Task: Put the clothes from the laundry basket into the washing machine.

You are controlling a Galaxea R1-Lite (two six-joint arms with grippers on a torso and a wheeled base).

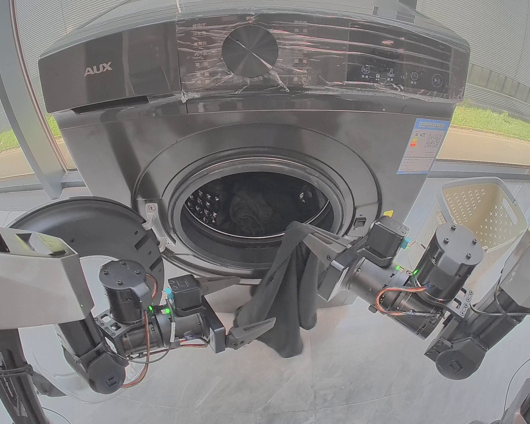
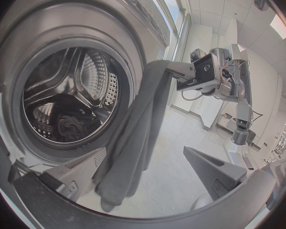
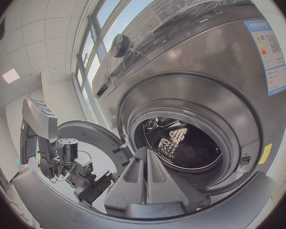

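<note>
A dark grey garment (image 1: pixel 285 290) hangs from my right gripper (image 1: pixel 311 237), which is shut on its top edge just in front of the washing machine's drum opening (image 1: pixel 258 210). The cloth dangles down past the lower rim toward the floor. Dark clothes (image 1: pixel 250 207) lie inside the drum. My left gripper (image 1: pixel 232 307) stands open low in front of the machine, its fingers on either side of the garment's lower left part (image 2: pixel 130 143). In the right wrist view the shut fingers (image 3: pixel 146 178) pinch the garment (image 3: pixel 140 152) before the drum (image 3: pixel 181 147).
The round machine door (image 1: pixel 82 231) stands swung open at the left. A white laundry basket (image 1: pixel 483 207) sits on the floor at the right of the machine. Pale floor tiles (image 1: pixel 347 378) lie bare below the garment.
</note>
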